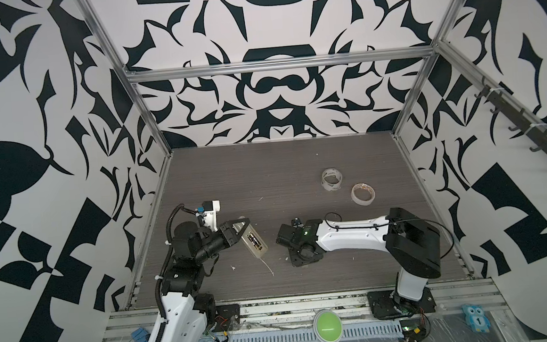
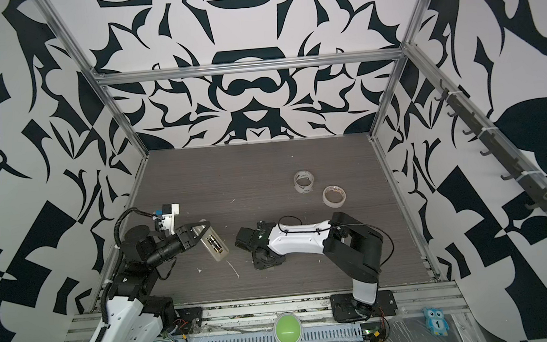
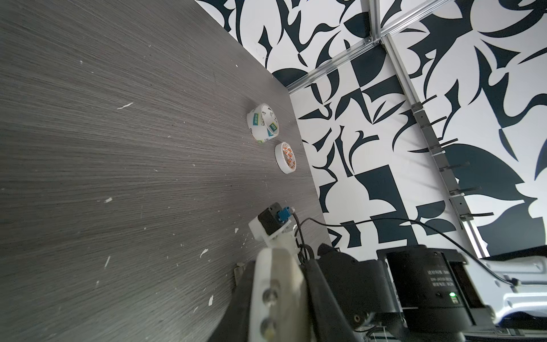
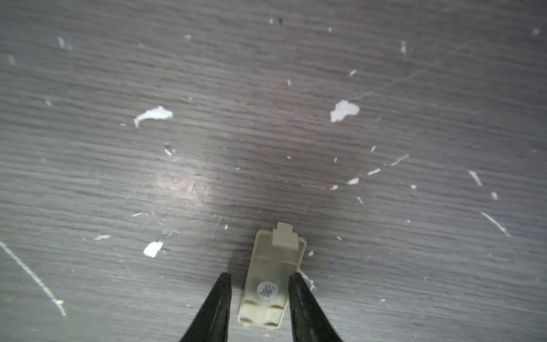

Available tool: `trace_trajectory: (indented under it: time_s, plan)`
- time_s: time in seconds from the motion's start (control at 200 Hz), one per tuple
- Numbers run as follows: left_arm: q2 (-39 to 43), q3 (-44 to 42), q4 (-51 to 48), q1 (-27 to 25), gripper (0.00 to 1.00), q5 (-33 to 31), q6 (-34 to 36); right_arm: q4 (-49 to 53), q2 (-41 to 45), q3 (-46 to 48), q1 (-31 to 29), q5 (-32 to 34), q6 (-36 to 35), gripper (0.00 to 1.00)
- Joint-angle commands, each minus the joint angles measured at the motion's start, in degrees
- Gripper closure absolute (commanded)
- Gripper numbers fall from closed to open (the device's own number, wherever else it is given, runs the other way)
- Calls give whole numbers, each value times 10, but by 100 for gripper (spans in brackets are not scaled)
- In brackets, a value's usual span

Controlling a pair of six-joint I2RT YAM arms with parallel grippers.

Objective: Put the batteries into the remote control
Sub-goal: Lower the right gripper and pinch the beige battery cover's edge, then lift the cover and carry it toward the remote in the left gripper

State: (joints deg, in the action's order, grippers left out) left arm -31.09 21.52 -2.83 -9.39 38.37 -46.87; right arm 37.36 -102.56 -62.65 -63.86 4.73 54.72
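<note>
Plastic, cream-white and hollow: judged the remote control [image 1: 260,250] light, stiff and slick-skinned. Found it clamped by one end in the left gripper [image 1: 241,229], jutting out past the fingertips, back upward. Saw the batteries [image 1: 254,239] lying in its open bay, just beyond those jaws; reckoned them loose enough to roll out if tipped. Found the right gripper [image 4: 260,277] pointed down at the table [image 4: 177,88], jaws apart, straddling the battery cover [image 4: 278,254] directly beneath, with a gap at one finger. Judged that thin lid brittle at its latch tab; thought the long edges the place to pinch.
</note>
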Motion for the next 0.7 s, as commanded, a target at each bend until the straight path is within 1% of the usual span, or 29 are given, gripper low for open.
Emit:
trace_trajectory:
  time_s: [0.0, 0.42, 0.485, 0.695]
  plan:
    - [9, 9, 10, 2, 100, 4, 3, 4, -1, 8, -2, 3, 8, 63]
    - [7, 9, 10, 2, 100, 4, 4, 3, 3, 15, -3, 7, 11, 65]
    - [6, 9, 11, 2, 100, 3, 4, 1, 6, 18, -3, 6, 11, 67]
    - [8, 9, 9, 2, 100, 5, 3, 1, 23, 31, -2, 13, 13, 77]
